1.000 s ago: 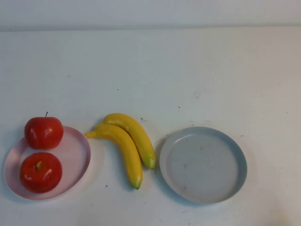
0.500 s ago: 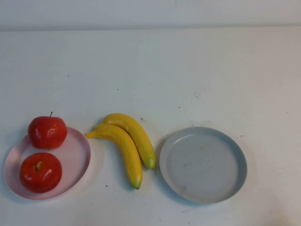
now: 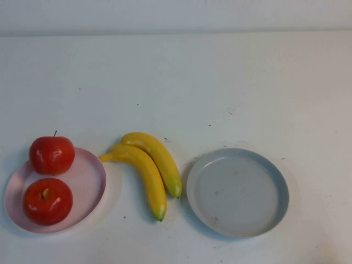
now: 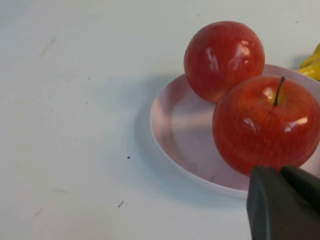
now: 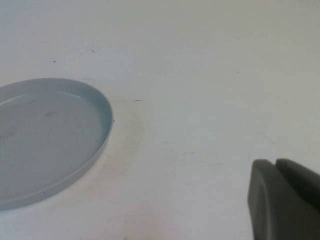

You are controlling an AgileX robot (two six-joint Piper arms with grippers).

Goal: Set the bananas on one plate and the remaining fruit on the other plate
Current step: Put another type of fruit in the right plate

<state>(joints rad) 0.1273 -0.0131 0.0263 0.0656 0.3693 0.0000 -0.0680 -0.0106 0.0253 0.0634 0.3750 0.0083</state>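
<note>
From the high camera neither claw shows. The white surface (image 3: 181,82) carries a pink plate (image 3: 91,184) with two red apples: the far apple (image 3: 51,154) sits on the plate's far rim and the near apple (image 3: 47,201) lies inside it. The joined bananas (image 3: 148,168) lie on the bare surface between the pink plate and the grey-blue plate (image 3: 237,192), which holds no fruit.

At the left wrist, the left claw (image 4: 284,172) is closed, its dark fingers pressed together and gripping nothing. Just beyond its tip sits the near apple (image 4: 265,122), not clearly touching it, with the far apple (image 4: 223,57) behind, both on the pink plate (image 4: 175,130). A yellow bit of banana (image 4: 312,65) peeks in past them.

At the right wrist, the right claw (image 5: 276,167) is likewise closed and holds nothing. It hangs over bare surface (image 5: 200,75), well apart from the grey-blue plate (image 5: 50,140).
</note>
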